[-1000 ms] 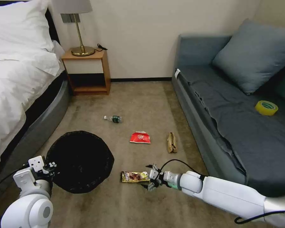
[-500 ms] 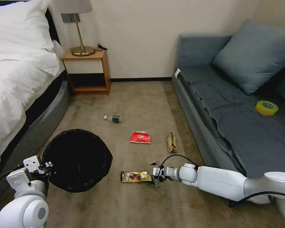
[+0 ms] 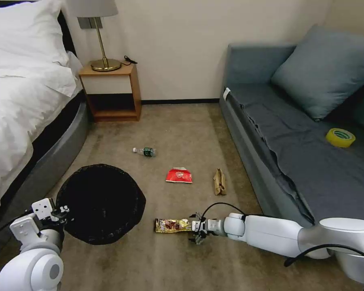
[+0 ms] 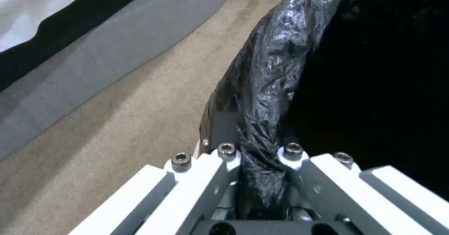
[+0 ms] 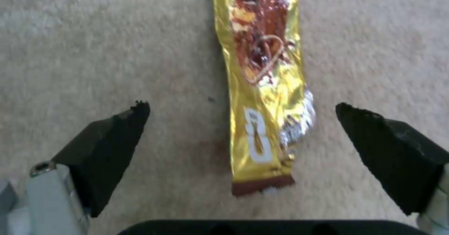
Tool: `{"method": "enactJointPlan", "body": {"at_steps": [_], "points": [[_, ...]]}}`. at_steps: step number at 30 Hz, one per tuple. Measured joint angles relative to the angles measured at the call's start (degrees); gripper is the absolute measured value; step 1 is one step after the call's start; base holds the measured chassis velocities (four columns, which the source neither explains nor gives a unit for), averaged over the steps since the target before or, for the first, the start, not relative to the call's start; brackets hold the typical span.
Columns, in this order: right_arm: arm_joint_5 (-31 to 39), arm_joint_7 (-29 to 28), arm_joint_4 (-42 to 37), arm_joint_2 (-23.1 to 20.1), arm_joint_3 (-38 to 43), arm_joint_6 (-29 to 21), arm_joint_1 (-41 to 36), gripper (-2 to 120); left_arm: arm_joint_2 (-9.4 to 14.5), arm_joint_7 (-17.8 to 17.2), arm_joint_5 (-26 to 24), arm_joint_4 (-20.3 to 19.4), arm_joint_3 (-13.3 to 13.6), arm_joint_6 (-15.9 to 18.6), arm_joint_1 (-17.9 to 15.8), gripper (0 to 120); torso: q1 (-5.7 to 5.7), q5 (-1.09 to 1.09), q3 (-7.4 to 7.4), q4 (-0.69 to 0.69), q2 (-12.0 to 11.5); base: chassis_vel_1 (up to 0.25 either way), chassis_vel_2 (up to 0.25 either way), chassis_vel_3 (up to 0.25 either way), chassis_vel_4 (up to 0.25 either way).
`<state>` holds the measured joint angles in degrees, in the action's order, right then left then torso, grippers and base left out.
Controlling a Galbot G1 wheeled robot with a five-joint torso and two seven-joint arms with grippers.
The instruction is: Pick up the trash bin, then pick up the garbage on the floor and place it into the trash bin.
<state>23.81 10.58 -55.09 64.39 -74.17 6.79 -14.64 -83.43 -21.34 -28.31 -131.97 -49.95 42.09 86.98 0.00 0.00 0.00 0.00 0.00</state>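
Right gripper lies low on the carpet with its black fingers spread wide on either side of the near end of the brown-gold wrapper, not yet touching it. Left gripper is clamped on the bag-lined rim of the trash bin, which sits just left of the wrapper. That foil looks light, thin and slippery, so pinching across its flat sealed end seems the surest hold.

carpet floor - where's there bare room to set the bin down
Free: the carpet in front of the round black-bagged trash bin and the gold-brown wrapper, and the wide strip before the wooden nightstand. Crowded: mid-floor, with the green-label bottle, red packet and tan paper bag.
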Motion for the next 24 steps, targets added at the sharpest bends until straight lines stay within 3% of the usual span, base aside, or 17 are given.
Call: {"method": "enactJointPlan", "body": {"at_steps": [24], "points": [[-2.68, 0.15, 7.83, 5.26, 1.81, 2.93, -1.08, 100, -0.44, 0.14, -0.07, 0.04, 0.24, -0.48, 0.14, 3, 0.0, 0.01, 0.0, 0.0, 0.0, 0.0, 0.0, 0.0, 0.0]]}}
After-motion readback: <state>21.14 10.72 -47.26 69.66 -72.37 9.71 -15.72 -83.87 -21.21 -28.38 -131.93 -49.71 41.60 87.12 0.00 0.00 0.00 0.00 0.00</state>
